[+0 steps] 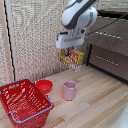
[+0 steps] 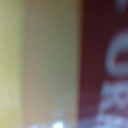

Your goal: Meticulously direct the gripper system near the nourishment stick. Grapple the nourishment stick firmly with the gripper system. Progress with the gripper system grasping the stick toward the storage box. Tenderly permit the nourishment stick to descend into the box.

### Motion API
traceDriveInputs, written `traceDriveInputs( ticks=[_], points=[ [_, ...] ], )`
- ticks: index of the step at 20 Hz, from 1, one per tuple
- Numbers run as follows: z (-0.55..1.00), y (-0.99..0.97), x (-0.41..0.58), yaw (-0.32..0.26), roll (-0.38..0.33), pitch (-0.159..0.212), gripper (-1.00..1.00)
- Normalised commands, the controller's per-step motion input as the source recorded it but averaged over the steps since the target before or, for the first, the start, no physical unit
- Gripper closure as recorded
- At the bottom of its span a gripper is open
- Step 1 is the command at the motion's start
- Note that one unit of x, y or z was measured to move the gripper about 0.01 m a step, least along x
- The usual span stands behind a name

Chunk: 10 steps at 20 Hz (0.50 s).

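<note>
Nourishment stick (image 1: 72,58) hangs in the air, clamped in the gripper (image 1: 70,49) above the wooden surface (image 1: 95,100).

One yellow, red-printed package is held well above the surface, beyond one pink cup (image 1: 69,91). One small red bowl (image 1: 44,86) sits just beside one red storage box (image 1: 25,102), which stands at the exterior view's lower left, well apart from the package. The wrist view is filled by a blurred close-up of the package's yellow and red print.
</note>
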Motion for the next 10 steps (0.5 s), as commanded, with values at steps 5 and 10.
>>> traceDriveInputs(
  ticks=[5,10],
  points=[
    [0.68,0.73,-0.022,0.0,0.003,0.0,1.0],
    [0.49,0.89,-0.123,0.0,0.0,0.0,1.0]
  ],
)
